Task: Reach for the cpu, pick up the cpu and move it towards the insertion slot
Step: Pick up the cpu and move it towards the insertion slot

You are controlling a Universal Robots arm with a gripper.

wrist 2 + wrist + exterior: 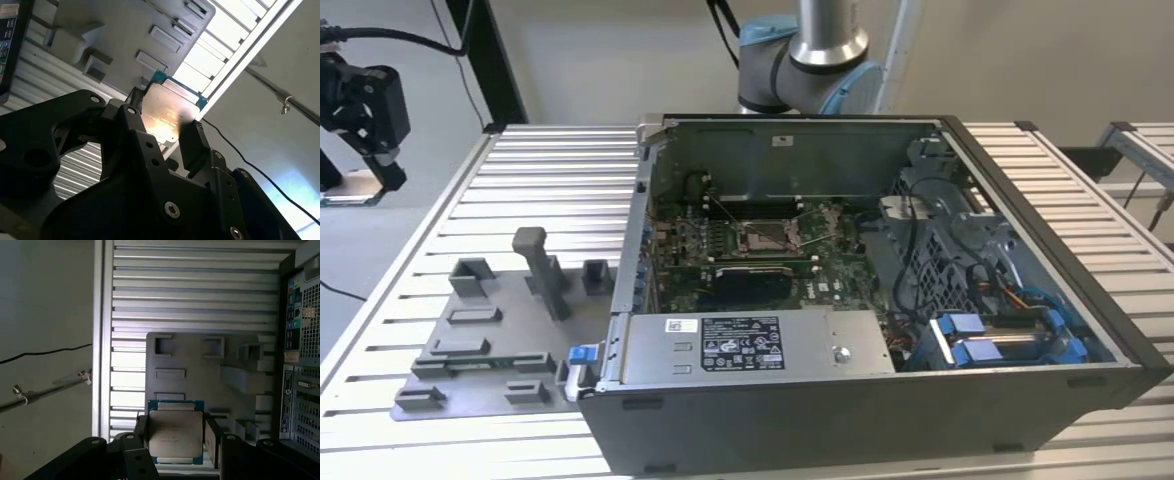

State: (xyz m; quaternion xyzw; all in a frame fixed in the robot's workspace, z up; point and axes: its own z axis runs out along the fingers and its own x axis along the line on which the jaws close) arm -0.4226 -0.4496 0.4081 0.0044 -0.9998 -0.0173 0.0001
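The pincer (163,120) clamps the cpu (176,434) by opposite edges; the chip should travel level, clearing the computer case (854,400) wall, toward the insertion slot (761,237)

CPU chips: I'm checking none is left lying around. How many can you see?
1. The cpu sits clamped between the gripper's jaws, in both wrist views, with the grey fixture plate behind it. Others may be hidden inside the case.

Arm (829,22) in the exterior view: silver tube into a grey joint (787,65) with a pale blue cap (854,85), black cable (722,18) alongside; gripper (162,116) in the second wrist view: matte black, angular bolted link plates (75,130), blocky fingers (195,142) (small silver socket-head screws (171,210) dotted along the plates).
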